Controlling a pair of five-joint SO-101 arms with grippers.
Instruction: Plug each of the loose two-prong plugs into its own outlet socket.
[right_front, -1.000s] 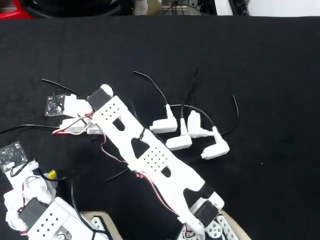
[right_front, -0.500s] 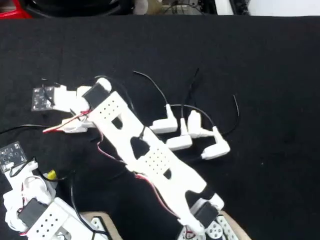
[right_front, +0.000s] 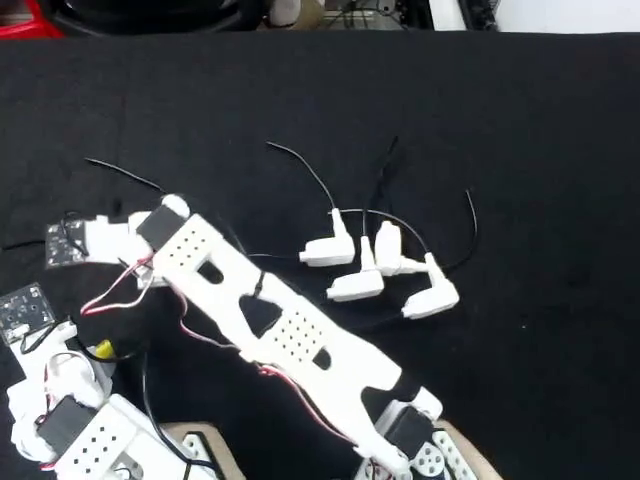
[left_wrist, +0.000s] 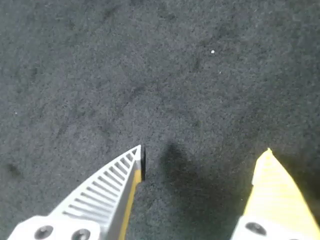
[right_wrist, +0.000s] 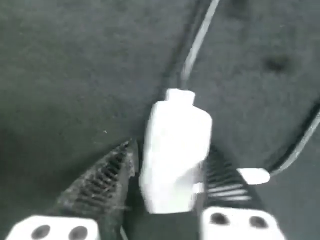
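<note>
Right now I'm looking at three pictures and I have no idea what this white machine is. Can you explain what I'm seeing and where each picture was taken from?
These are two small white robot arms at a table covered in black cloth. The wide picture looks down from a fixed camera above. The other two come from cameras on the arms' wrists, looking out past their pincers, called grippers. The right gripper is closing on a white plug with a thin cord; from above, that long arm stretches across, with a small camera board on its wrist. The left gripper is open over bare cloth, holding nothing. Four more white plugs with black cords lie loose in the middle, and a second small camera board sits on the left arm.
</note>
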